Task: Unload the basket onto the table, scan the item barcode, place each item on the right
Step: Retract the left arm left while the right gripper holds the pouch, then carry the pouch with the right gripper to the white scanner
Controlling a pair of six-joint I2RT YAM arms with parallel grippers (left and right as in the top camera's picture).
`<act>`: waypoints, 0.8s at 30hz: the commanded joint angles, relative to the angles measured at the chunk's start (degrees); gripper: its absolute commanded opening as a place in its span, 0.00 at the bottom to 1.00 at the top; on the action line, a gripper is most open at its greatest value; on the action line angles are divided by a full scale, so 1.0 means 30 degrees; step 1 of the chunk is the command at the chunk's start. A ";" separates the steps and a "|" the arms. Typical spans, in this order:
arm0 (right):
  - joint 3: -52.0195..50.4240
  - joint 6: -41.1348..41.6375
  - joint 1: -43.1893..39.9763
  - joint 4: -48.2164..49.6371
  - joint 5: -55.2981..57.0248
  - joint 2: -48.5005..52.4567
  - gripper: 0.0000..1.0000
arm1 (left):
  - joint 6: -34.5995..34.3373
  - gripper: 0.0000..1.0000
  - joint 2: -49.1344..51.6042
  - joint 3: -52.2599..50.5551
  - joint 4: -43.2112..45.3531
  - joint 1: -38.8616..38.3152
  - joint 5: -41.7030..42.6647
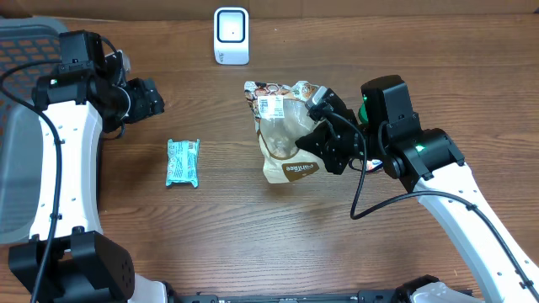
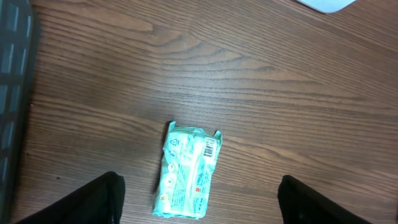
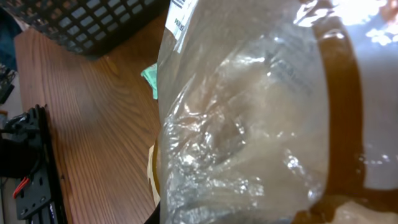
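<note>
Right gripper (image 1: 312, 122) clenched on bag (image 1: 278, 126), wrist turned inward, scanner (image 1: 231, 35) well beyond bag, left gripper (image 1: 157, 98) spread wide and empty, packet (image 1: 183, 162) flat on table (image 1: 253, 236) just ahead, basket (image 1: 21, 50) close behind.

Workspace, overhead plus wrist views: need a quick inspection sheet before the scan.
Surface: wooden table, brown grain.
Job's things: white scanner at the far edge. Clear bag with a brown band, white label showing near its top. Teal packet lying flat, barcode visible in the left wrist view.
Clutter: a few items partly hidden under the right arm.
Tools: left tool open and empty. Right tool shut on the clear bag.
Cables: black cable loops off the right arm.
Surroundings: mesh basket at the left edge.
</note>
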 commanded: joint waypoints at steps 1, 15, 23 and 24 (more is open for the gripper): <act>0.0583 0.0452 0.0015 -0.0007 0.0641 -0.0372 0.04 | 0.0495 0.85 0.0044 -0.0058 -0.0036 -0.0015 -0.0474; 0.6317 -0.1144 0.0401 -0.0437 0.3985 0.0925 0.04 | 0.0503 1.00 0.0044 -0.0058 0.0160 -0.0015 -0.0707; 0.6339 -0.4167 0.1865 0.3621 1.3391 0.3657 0.04 | 0.0503 0.99 0.0044 -0.0058 0.0168 -0.0015 -0.1122; 0.6339 -0.4765 0.2025 0.4211 1.4447 0.4131 0.04 | 0.0503 1.00 0.0044 -0.0051 0.0168 -0.0015 -0.1122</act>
